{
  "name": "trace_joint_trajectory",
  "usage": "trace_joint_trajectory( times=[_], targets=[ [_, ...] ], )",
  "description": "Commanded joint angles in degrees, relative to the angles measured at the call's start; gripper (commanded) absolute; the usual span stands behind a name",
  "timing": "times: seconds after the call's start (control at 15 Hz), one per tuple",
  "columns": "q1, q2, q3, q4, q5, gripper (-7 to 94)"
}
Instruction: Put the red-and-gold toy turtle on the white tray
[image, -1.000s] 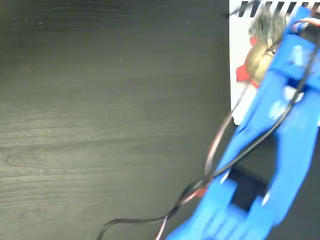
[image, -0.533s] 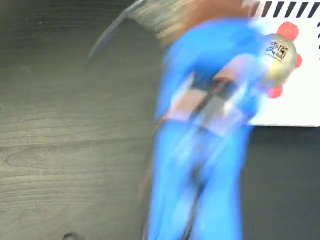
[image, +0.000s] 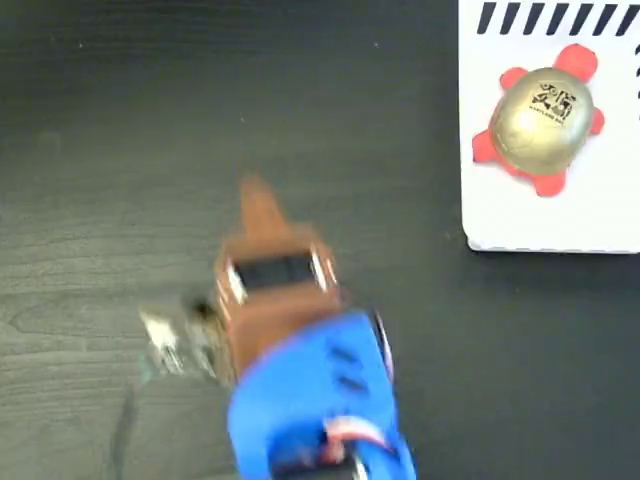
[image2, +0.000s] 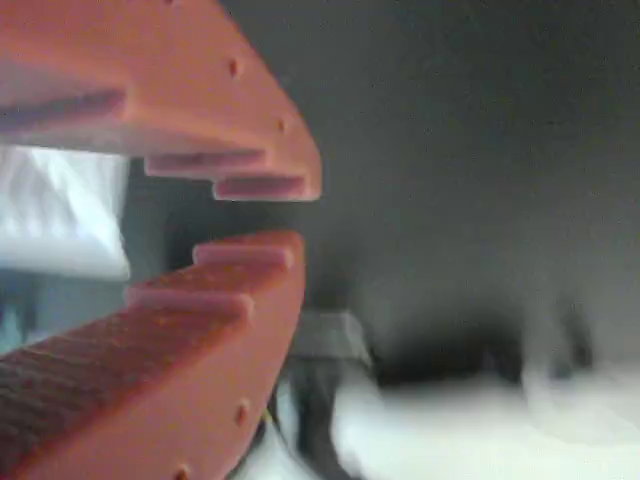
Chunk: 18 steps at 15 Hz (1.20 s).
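Gold, red, white and blue on a near-black desk

The red-and-gold toy turtle (image: 541, 124) has a shiny gold shell with a dark printed mark on top, and its head, legs and underside show plain red around the shell. The white tray (image: 500, 215) is unmarked white, apart from a row of slanted black stripes along its edge at the desk's far side. The desk (image: 120, 160) is very dark grey, almost black, with a faint wood grain. The arm (image: 315, 410) is bright blue, and the tool (image: 262, 205) is orange-brown (a redder orange in the wrist view (image2: 265, 215)).
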Motion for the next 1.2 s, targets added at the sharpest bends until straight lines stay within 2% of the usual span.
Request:
trace_joint_trajectory(
  times=[0.0, 0.27, 1.13],
  targets=[
    [0.4, 7.3, 2.5, 10.5, -0.3, 0],
    [0.8, 12.3, 4.9, 23.6, 1.1, 0],
    [1.7, 15.2, 7.2, 24.2, 2.3, 0]
  ],
)
